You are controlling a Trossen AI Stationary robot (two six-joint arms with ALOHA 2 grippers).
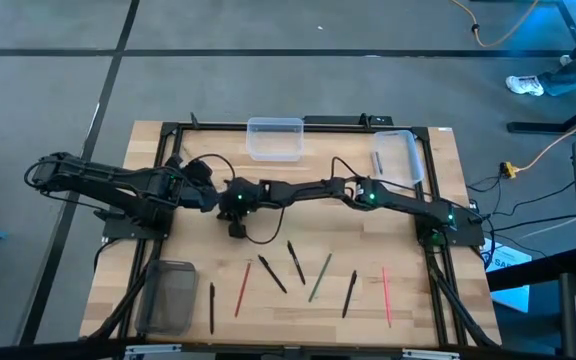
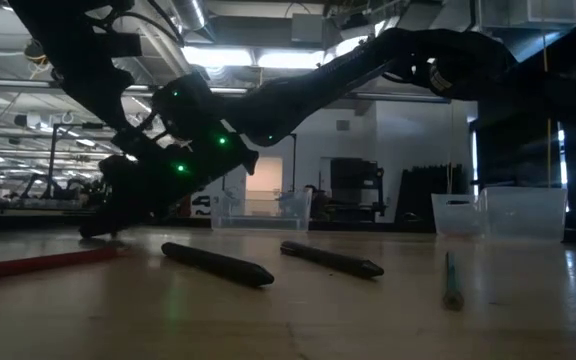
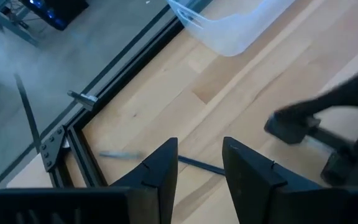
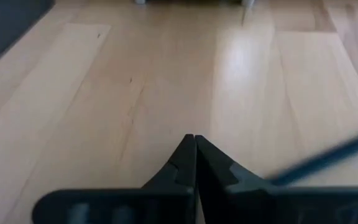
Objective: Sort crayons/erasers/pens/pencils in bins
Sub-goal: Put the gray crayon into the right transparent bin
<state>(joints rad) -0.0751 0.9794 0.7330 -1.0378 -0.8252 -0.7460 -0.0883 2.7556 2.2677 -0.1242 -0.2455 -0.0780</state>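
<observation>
The right gripper's (image 4: 194, 152) fingers are pressed together, empty, low over the bare tabletop (image 1: 298, 200) at mid-table. The left gripper (image 3: 199, 163), fingers parted, hovers beside it. Pens (image 1: 272, 274) lie in a row nearer the front; bins (image 1: 275, 138) stand along the edges.

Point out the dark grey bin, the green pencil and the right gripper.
Dark grey bin (image 1: 171, 297): high view, on its mesh-like floor.
Green pencil (image 1: 320, 277): high view, mid-shaft.
Right gripper (image 4: 195, 146): right wrist view, where its closed fingertips meet.
</observation>
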